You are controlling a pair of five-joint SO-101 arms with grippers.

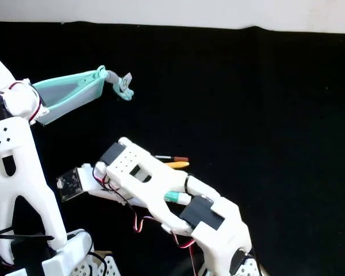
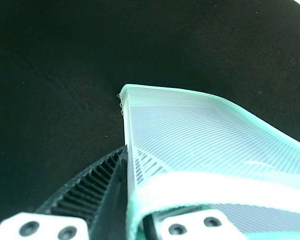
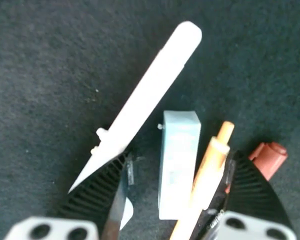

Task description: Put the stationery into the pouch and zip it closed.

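At table centre: the right hand is held low over the loose stationery, its jaws standing apart.
Between the jaws: a pale blue eraser is seen lying flat, with an orange pen just beside it, against the inner face of one finger.
Outside the jaws: a white pen is noted slanting away past the other finger; a red-capped marker lies beyond the orange pen's side.
Pouch: the mint mesh pouch is held raised off the table, well apart from the stationery, its zip pull hanging at the far end.
Left hand: the left hand is clamped on one end of the pouch.
Step in hand: a first pick from the stationery is judged to be under way; nothing is seen inside the pouch.
Recommended method: one item should be taken at a time. The jaws are best centred on the eraser alone, or shifted fully onto the orange pen, so that both are not pinched together.
Risk: a closure as now placed could trap the pen askew and knock the white pen aside.
Pouch mouth: whether it is open cannot be told.
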